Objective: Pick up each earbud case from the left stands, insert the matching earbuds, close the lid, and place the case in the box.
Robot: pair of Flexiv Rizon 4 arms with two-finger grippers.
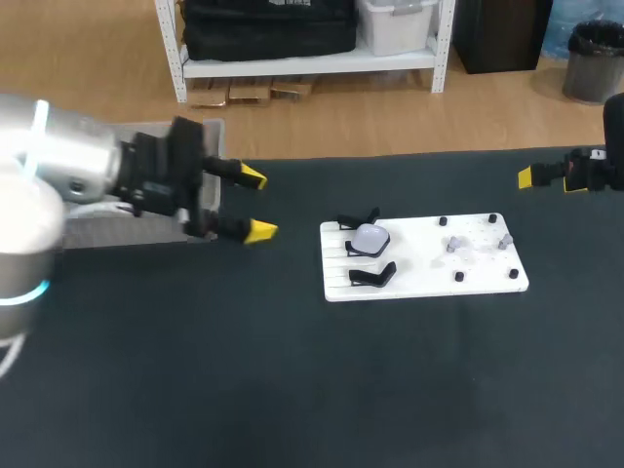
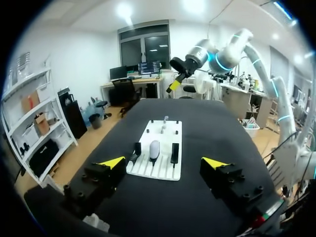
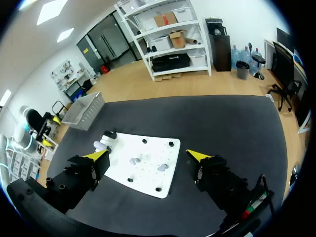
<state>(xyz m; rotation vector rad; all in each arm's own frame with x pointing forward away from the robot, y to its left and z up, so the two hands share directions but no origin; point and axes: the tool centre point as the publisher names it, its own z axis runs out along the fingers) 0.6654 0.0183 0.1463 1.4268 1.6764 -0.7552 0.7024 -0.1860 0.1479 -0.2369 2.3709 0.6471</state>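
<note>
Head view: the left hand (image 1: 255, 204) gapes empty near the black worktop's (image 1: 292, 390) far-left corner. The rounded white earbud case (image 1: 370, 237) sits on a flat white board (image 1: 409, 265) toward the far edge. Left wrist view: the case lies ahead of the fingers. Right wrist view: the right hand (image 3: 148, 155) is spread wide, empty.

The head camera sits high behind the robot and looks steeply down on the dark worktop (image 1: 292, 390). It is far enough off to take in the white board (image 1: 421, 279) and both arms' ends, and the left tool (image 1: 256, 204) is the nearer to it. The left wrist camera rides low over the worktop's left end, facing along its fingers towards the board, with the right tool (image 2: 174, 85) beyond. The right wrist camera sits about as low at the opposite end, facing back over the board. All three views share the board and the worktop around it.
</note>
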